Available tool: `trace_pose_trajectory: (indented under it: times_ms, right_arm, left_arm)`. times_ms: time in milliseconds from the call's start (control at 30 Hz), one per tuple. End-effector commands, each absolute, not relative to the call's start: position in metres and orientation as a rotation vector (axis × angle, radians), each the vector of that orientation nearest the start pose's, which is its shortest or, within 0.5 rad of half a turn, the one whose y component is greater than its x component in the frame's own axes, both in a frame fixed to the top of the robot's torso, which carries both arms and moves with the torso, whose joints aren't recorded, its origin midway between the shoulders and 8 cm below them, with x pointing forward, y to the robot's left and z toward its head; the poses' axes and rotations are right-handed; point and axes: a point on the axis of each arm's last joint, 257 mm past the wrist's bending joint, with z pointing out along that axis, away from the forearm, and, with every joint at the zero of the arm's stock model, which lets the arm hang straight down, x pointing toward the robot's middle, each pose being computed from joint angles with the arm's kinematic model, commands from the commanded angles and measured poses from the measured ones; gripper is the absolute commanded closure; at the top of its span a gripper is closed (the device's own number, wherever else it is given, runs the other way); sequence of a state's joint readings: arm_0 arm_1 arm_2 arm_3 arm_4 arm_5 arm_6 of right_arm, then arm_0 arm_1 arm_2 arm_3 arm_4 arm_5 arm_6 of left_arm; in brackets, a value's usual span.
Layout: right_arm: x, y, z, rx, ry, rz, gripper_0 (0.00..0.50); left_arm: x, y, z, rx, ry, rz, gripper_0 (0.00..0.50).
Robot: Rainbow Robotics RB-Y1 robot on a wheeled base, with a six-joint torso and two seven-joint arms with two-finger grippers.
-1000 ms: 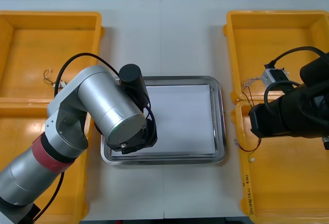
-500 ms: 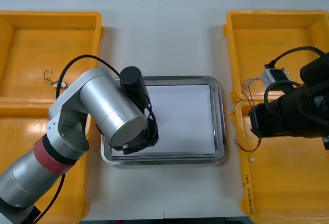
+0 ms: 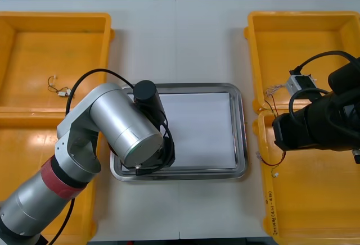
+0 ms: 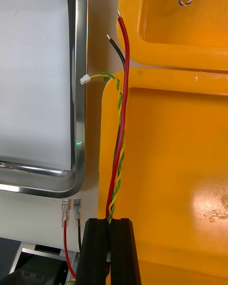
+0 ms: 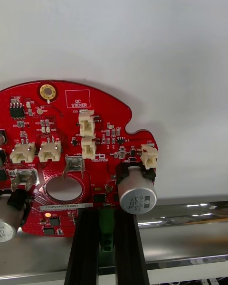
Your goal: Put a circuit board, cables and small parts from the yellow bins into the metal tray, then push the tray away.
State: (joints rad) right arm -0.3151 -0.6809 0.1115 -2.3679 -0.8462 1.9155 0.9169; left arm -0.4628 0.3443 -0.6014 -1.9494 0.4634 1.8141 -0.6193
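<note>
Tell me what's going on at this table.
The left gripper is shut on a round red circuit board at the near left corner of the white-lined metal tray. The right gripper is shut on a bundle of red, black and twisted yellow cables over the near right yellow plastic bin, their ends reaching toward the tray's rim.

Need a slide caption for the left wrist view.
Left gripper shut on a red circuit board at the metal tray's rim.

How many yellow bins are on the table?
4: the far left bin, the near left bin, the far right bin and the near right bin. No more seem hidden.
</note>
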Motion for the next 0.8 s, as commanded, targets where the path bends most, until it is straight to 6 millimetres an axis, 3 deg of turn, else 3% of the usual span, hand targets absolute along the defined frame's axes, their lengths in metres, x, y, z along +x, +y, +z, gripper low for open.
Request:
trace_pose_trajectory:
  times_ms: [33, 100, 167, 200, 233, 400, 567, 800]
  right_arm:
    - [0.361, -0.211, -0.179, -0.182, 2.694, 0.145, 0.5]
    - [0.361, -0.211, -0.179, -0.182, 2.694, 0.145, 0.5]
    - [0.361, -0.211, -0.179, -0.182, 2.694, 0.145, 0.5]
    - [0.361, -0.211, -0.179, -0.182, 2.694, 0.145, 0.5]
    - [0.361, -0.211, -0.178, -0.184, 2.693, 0.145, 0.5]
    - [0.361, -0.211, -0.179, -0.182, 2.694, 0.145, 0.5]
    - [0.361, -0.211, -0.178, -0.186, 2.692, 0.145, 0.5]
    - [0.361, -0.211, -0.179, -0.196, 2.692, 0.141, 0.5]
  left_arm:
    - [0.356, 0.058, -0.303, 0.048, 2.883, -0.178, 0.496]
    - [0.356, 0.058, -0.304, 0.05, 2.884, -0.178, 0.479]
    - [0.355, 0.057, -0.304, 0.057, 2.885, -0.181, 0.389]
    - [0.355, 0.057, -0.304, 0.059, 2.885, -0.181, 0.31]
    - [0.355, 0.058, -0.304, 0.058, 2.886, -0.18, 0.279]
    - [0.357, 0.055, -0.302, 0.066, 2.873, -0.195, 0.0]
    - [0.365, 0.052, -0.291, 0.071, 2.84, -0.2, 0.0]
    - [0.382, 0.057, -0.241, 0.074, 2.749, -0.217, 0.0]
